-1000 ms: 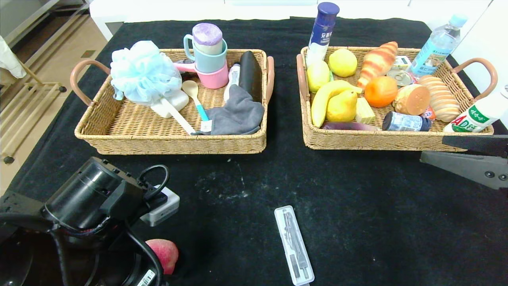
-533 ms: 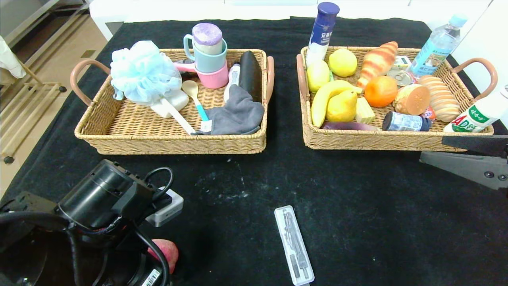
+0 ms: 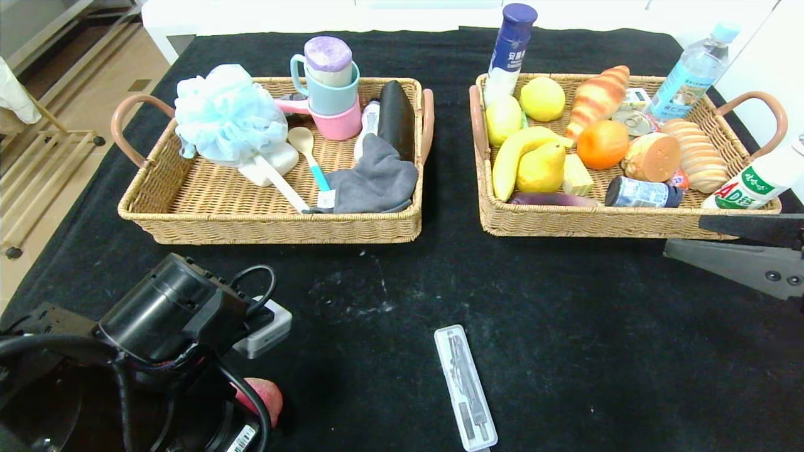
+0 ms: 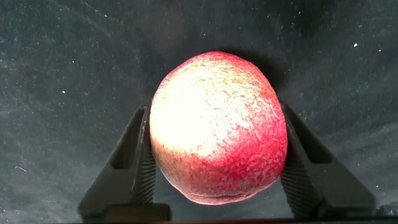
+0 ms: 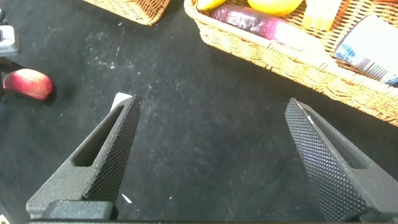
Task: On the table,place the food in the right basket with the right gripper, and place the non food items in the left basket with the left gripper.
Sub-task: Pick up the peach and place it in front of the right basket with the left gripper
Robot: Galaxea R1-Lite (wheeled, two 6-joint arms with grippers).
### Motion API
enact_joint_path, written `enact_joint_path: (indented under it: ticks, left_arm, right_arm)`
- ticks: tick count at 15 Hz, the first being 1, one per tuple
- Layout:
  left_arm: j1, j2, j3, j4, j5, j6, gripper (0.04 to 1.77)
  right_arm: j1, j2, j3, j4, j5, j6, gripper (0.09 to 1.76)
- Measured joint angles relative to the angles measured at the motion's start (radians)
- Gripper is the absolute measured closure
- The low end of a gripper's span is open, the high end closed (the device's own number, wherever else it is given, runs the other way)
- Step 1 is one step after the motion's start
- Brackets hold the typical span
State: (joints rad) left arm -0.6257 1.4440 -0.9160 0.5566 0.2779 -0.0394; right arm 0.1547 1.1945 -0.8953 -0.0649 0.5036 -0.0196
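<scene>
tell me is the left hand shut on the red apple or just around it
Shut on it. In the left wrist view the left hand has a finger on each side of the red apple, touching, and the apple sits on the black table.

My left arm (image 3: 157, 314) is black: a fat cylindrical joint with a glossy barrel, a looped black cable arching over it, a small white-grey box clipped at its side, and a white barcode sticker lower down. My left gripper (image 4: 217, 177) has dark wedge fingers with ribbed pads. My right gripper (image 5: 211, 162) has matte black, finely dimpled triangular fingers; its body carries two small screws.
</scene>
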Motion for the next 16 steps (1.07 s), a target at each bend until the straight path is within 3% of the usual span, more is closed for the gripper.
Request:
enact_joint_path:
  ticks: [11, 16]
  left_arm:
    - [-0.002, -0.014, 0.000, 0.002, -0.002, -0.003, 0.70]
    - [-0.014, -0.027, -0.063, 0.001, -0.014, -0.004, 0.70]
  right_arm:
    - [-0.001, 0.001, 0.000, 0.000, 0.000, 0.000, 0.14]
    - [-0.002, 0.001, 0.000, 0.000, 0.000, 0.000, 0.14]
